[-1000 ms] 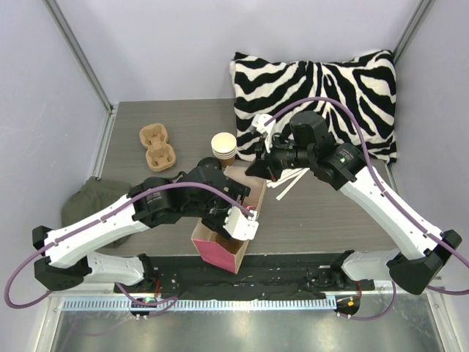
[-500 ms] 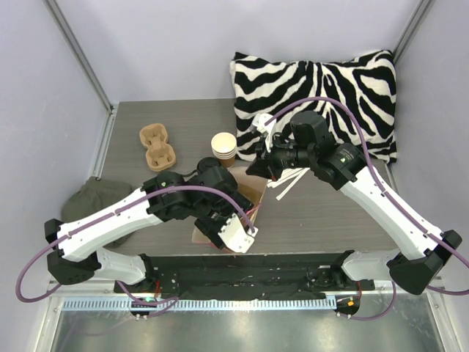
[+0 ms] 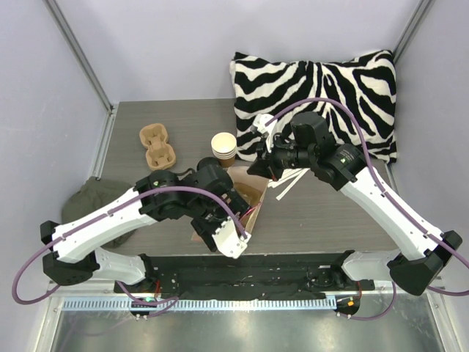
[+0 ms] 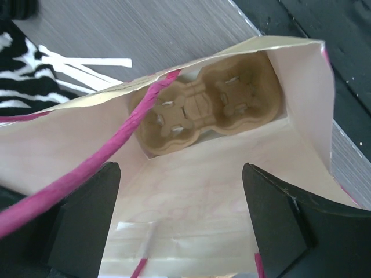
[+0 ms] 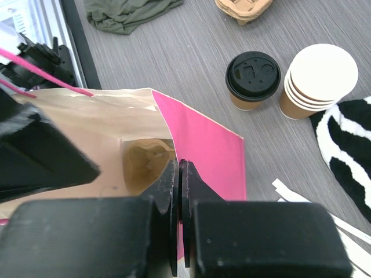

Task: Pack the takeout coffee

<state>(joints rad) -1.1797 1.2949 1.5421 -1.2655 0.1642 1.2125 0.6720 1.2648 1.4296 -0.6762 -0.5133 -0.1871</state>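
Observation:
A pink paper bag (image 5: pixel 203 145) is tipped open beside the cups, with a tan pulp cup carrier (image 4: pixel 203 104) lying at its bottom. My right gripper (image 5: pixel 179 165) is shut on the bag's rim, and from above it (image 3: pixel 258 167) sits at the bag's far edge (image 3: pixel 253 192). Wide open, my left gripper (image 4: pixel 182 226) sits at the bag's mouth with only the cream inner wall (image 4: pixel 203 191) between its fingers. The takeout coffee stands outside the bag: a brown cup with a black lid (image 5: pixel 252 78) and a stack of brown cups (image 5: pixel 319 78), also visible from above (image 3: pixel 224 147).
A second pulp carrier (image 3: pixel 157 145) lies at the back left. A green cloth (image 3: pixel 84 202) is bunched at the left edge. White paper strips (image 5: pixel 290 191) lie right of the bag, near a zebra-print pillow (image 3: pixel 322 88). A pink handle cord (image 4: pixel 116 150) crosses the bag's mouth.
The bag has tilted, so its pink near side no longer shows from above, and my left gripper's jaws stand slightly wider. The right arm has not moved.

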